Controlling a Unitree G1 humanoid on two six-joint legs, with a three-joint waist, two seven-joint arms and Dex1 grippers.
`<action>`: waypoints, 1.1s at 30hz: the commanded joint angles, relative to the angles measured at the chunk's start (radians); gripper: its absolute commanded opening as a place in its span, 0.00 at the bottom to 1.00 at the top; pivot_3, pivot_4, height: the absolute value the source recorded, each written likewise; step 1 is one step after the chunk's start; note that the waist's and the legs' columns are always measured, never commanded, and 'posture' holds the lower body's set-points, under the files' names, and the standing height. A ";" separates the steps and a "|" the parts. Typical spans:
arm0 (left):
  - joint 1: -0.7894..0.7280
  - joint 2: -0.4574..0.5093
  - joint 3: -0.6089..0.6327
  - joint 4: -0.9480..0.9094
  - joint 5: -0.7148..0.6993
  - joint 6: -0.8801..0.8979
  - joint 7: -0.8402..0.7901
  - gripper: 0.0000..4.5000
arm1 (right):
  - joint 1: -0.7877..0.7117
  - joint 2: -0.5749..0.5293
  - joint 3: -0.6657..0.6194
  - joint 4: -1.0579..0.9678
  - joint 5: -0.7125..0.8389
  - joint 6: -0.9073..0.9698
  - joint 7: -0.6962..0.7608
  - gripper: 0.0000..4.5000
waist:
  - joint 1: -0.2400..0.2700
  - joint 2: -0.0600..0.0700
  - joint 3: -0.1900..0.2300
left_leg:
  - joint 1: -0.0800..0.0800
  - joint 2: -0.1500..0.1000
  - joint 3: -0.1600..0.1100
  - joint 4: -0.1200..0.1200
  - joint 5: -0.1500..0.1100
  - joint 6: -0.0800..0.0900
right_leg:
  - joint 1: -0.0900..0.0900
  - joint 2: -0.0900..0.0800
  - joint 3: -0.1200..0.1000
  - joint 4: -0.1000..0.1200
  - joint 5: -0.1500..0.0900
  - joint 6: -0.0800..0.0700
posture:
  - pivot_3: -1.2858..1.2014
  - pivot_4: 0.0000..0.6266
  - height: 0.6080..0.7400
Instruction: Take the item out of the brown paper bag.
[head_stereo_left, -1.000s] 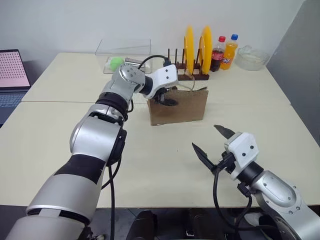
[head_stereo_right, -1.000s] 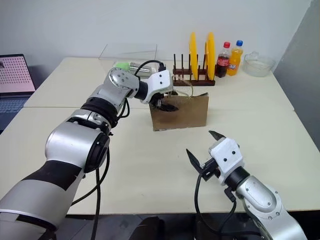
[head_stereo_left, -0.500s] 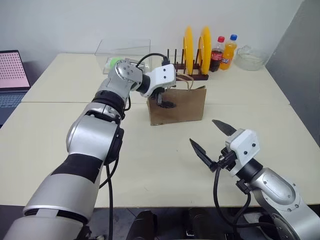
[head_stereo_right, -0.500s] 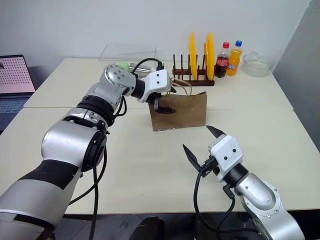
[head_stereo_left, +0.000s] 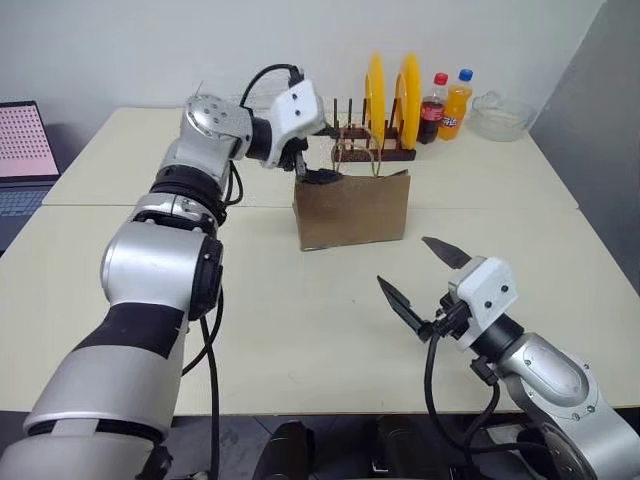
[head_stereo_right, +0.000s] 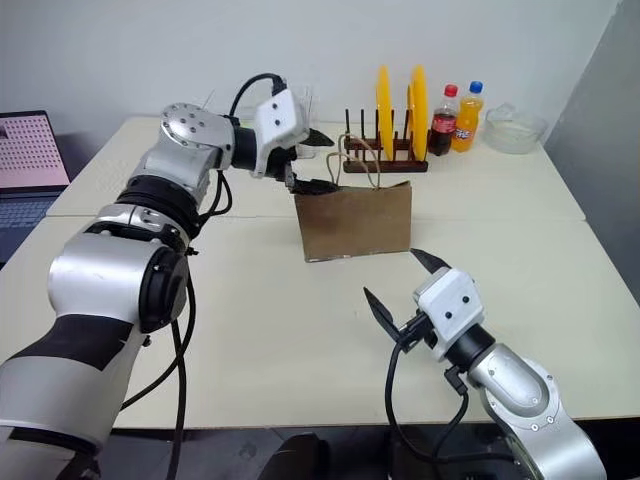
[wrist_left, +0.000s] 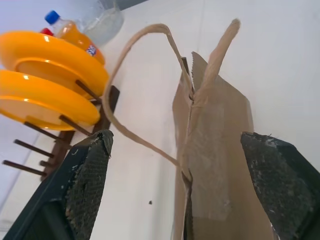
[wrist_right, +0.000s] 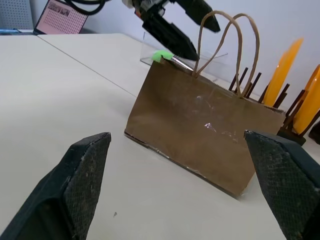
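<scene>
Your table (head_stereo_left: 78, 285) is pale beige, white wall behind, brown paper bag (head_stereo_left: 352, 209) upright mid-table.
Left gripper (head_stereo_right: 315, 160) hangs over the bag's left top corner, fingers (wrist_left: 87, 180) spread wide, grasping nothing; right gripper (head_stereo_left: 420, 283) hovers near, fingers (wrist_right: 82, 175) released. Bag's inside is hidden, so you can't see the item.
</scene>
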 joint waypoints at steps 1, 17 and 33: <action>-0.016 0.034 0.067 -0.045 -0.071 0.031 -0.011 0.95 | -0.032 -0.002 -0.007 0.003 -0.007 -0.032 0.017 1.00 | 0.000 0.000 0.000 | 0.000 0.000 0.000 0.000 0.000 0.000 | 0.000 0.000 0.000 0.000 0.000 0.000 | 0.52 0.24 1.00; 0.642 0.226 0.241 -1.065 -0.417 0.565 -0.031 0.95 | -0.338 0.029 -0.141 0.279 0.185 -0.050 0.173 1.00 | -0.029 0.001 0.000 | 0.008 0.001 0.001 -0.002 0.000 0.000 | 0.002 0.000 0.006 0.003 0.003 -0.006 | 0.52 0.24 1.00; 1.456 0.008 0.321 -2.091 -0.608 0.985 0.604 0.96 | -1.070 0.030 0.006 1.407 -0.122 -0.466 0.341 0.01 | -0.014 0.001 -0.001 | 0.012 0.001 0.003 -0.002 0.000 -0.001 | 0.005 0.000 0.008 0.002 0.004 -0.007 | 0.52 0.24 1.00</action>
